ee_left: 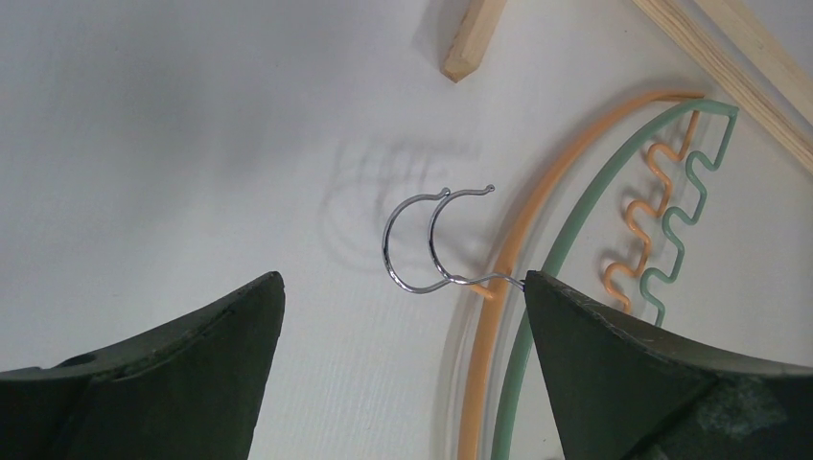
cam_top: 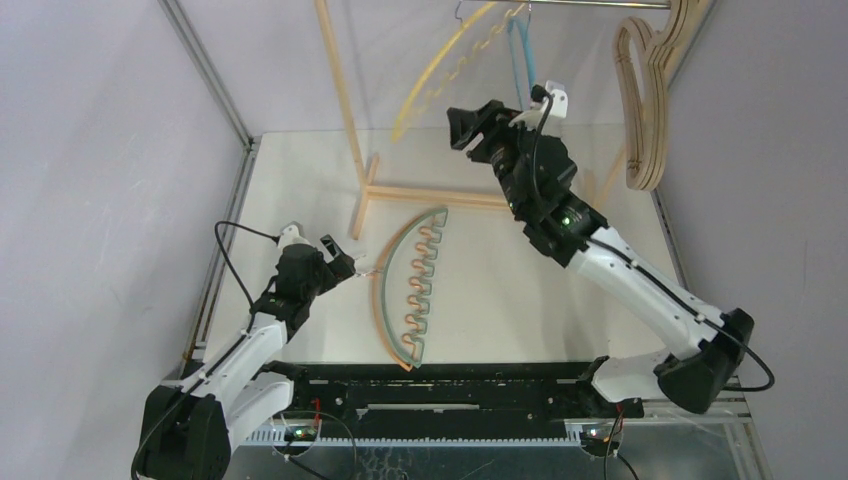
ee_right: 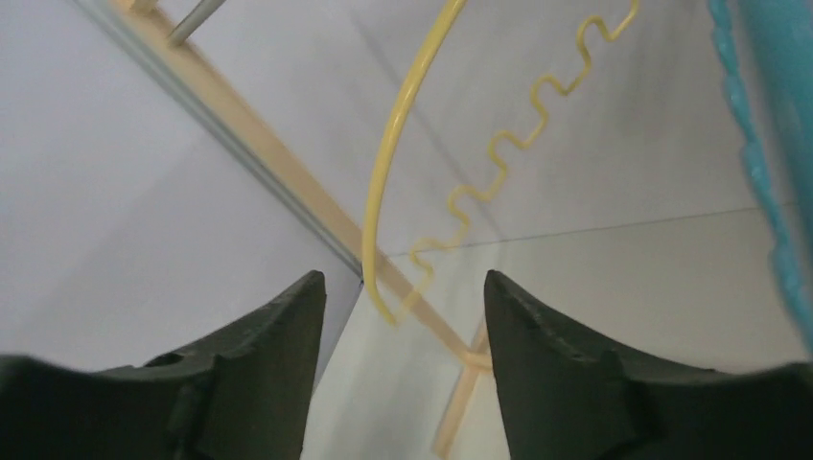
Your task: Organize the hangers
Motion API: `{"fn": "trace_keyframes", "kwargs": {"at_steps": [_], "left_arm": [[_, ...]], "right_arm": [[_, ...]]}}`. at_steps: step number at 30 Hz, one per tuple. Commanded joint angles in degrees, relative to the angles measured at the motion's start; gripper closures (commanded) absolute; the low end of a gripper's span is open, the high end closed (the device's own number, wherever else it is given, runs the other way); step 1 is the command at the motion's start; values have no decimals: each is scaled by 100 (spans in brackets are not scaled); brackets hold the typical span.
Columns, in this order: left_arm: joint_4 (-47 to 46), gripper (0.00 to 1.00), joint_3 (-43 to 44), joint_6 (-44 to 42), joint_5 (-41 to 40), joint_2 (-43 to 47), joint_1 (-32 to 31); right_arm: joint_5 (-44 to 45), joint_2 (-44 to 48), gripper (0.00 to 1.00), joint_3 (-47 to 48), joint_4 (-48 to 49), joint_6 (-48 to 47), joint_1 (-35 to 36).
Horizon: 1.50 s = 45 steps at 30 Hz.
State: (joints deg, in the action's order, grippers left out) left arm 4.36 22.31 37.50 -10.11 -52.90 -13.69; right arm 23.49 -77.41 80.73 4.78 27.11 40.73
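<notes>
Jaws of the right gripper [cam_top: 462, 128] stand apart with nothing between them. It is raised at the far side, just beside the lower end of the yellow hanger [cam_top: 440, 70], which shows beyond the gap in the right wrist view.

Jaws of the left gripper [cam_top: 345, 262] are likewise parted and grip nothing. It sits low over the counter [cam_top: 500, 290] at the near left. In the left wrist view two metal hooks [ee_left: 412, 240] lie on the surface between the fingers, their shank reaching the tip of the right-hand finger; whether it touches cannot be told.

Location of the hangers:
- Yellow hanger and teal hanger [cam_top: 520, 55]: hanging at the top of the wooden A-frame rack [cam_top: 345, 110], by its metal bar [cam_top: 600, 4], teal just right of yellow.
- Pale wooden hangers [cam_top: 640, 100]: bunched together, hanging at the far right of the rack.
- Orange hanger [ee_left: 479, 383] and green hanger [ee_left: 510, 383]: lying flat mid-counter, nested side by side, orange on the outer left, hooks pointing left toward the left gripper, upper ends near the rack's foot.
</notes>
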Motion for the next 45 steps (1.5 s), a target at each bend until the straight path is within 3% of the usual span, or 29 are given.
{"fn": "trace_keyframes", "kwargs": {"at_steps": [1,4,8,11,14,20,31,41,45], "left_arm": [[-199,0,107,-70,45,-35,32],[-231,0,97,-73,35,-96,26],[-262,0,101,-56,27,-209,31],[-318,0,105,-19,59,-278,33],[-322,0,128,-11,40,-361,25],[-427,0,-35,33,3,-418,29],[-280,0,-274,-12,-263,-63,67],[-276,0,-441,-12,-207,208,161],[-295,0,-473,-20,-210,275,165]], "right_arm": [[1081,638,26,-109,96,-1327,886],[1276,856,19,-247,-38,-1897,1527],[1411,816,18,-328,-666,-2328,2363],[1324,577,18,-417,-1420,-1982,2698],[1082,362,19,-1049,-1554,-1562,2891],[202,-620,24,-1481,-1678,-805,3017],[-953,-2441,27,-1472,-879,-25,2979],[-488,-3189,32,-1090,-1135,222,2881],[-476,-3354,40,-1042,-1274,304,2832]]}}
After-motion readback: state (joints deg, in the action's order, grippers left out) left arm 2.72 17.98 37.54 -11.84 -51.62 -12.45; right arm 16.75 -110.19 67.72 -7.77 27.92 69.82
